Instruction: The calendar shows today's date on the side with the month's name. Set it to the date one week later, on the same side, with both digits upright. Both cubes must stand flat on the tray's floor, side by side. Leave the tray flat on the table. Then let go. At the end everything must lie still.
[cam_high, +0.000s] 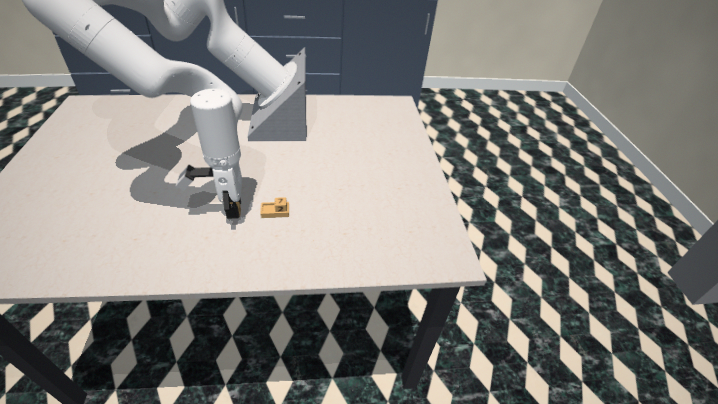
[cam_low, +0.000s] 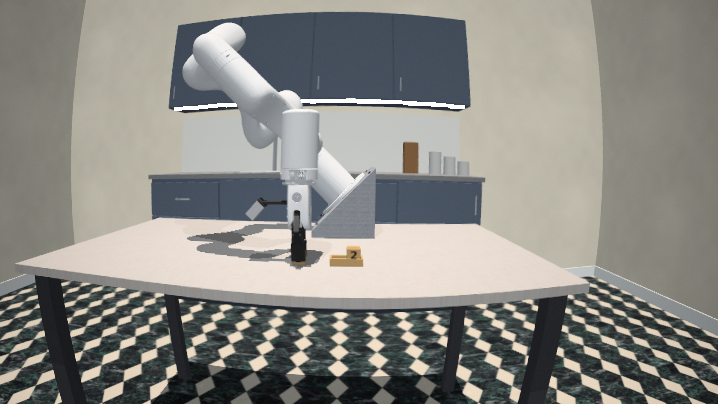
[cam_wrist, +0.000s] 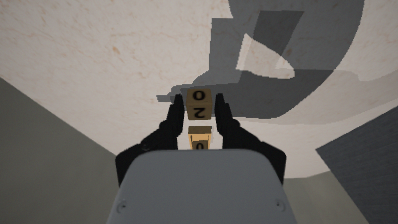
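Taking the tray (cam_high: 268, 214) (cam_low: 341, 261) (cam_wrist: 200, 130) as our landmark, we see one cube (cam_high: 280, 205) (cam_low: 353, 253) (cam_wrist: 200, 145) standing in its right-hand end, as the top and exterior views show it, with the other end of the tray unfilled. The loose cube (cam_high: 239, 208) (cam_low: 298, 262) (cam_wrist: 199, 103) is outside the tray, near its unfilled end, between the fingers of the gripper (cam_high: 232, 213) (cam_low: 298, 253) (cam_wrist: 199, 102).

The wrist view gives us what the other two hide: a gap on each side of the loose cube. So our gripper is partly open around it, gripping nothing. From the exterior we get only a thin orange strip of that cube below the dark fingers, and from the top just a sliver beside them.

The top view lets us read a 7 on the upper face of the cube in the tray and a 2 on its front; the exterior shows us only the 2. From the wrist we can make out part of a rounded digit on that cube, cut off by the gripper's housing. The loose cube shows us a 0 and an upside-down 2 there. Both cubes are orange-brown with black digits, and the low-walled tray is a warm yellow-orange, flat on the table (cam_high: 351, 236) (cam_low: 426, 266) (cam_wrist: 75, 65).
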